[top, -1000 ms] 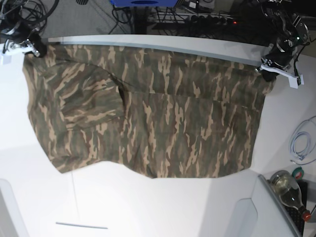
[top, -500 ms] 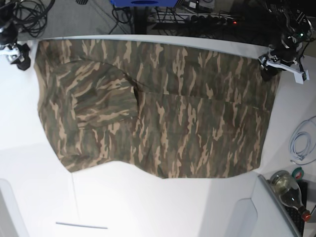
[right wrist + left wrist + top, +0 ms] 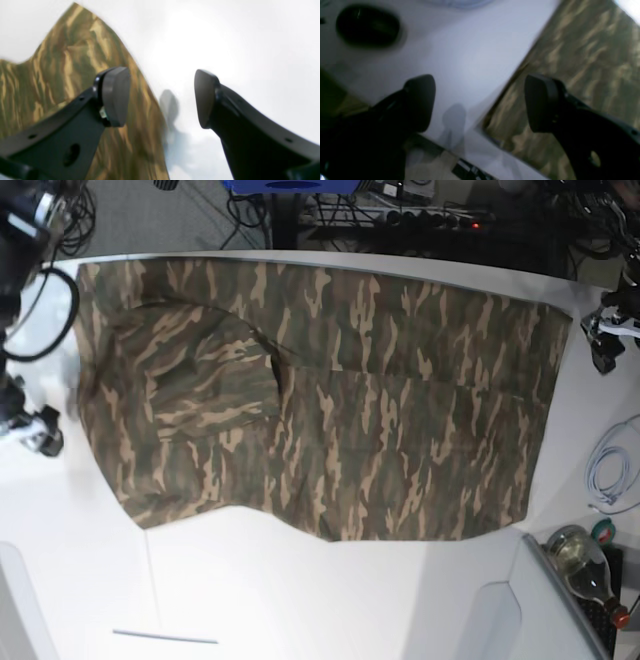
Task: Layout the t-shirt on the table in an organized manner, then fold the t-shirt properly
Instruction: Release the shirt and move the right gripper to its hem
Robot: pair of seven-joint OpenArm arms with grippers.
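we see the t-shirt (image 3: 320, 400) spread flat across the white bench (image 3: 250, 600), its far edge running along the bench's back edge and its near edge ragged, with bare bench in front of it. a sleeve lies folded over the body on the base view's left side.

our left gripper (image 3: 480, 102) hangs with its jaws wide apart and nothing between them, above the corner of the cloth where it meets bare bench. in the base view it sits just off the shirt's right edge (image 3: 605, 345).

our right gripper (image 3: 162, 97) is likewise spread wide and holds nothing; one finger (image 3: 115, 95) is over the camouflage cloth, the other over bare bench. in the base view it sits beside the shirt's left edge (image 3: 40, 435).

a coiled white cable (image 3: 610, 470) and a glass bottle (image 3: 585, 565) lie off to the base view's right.
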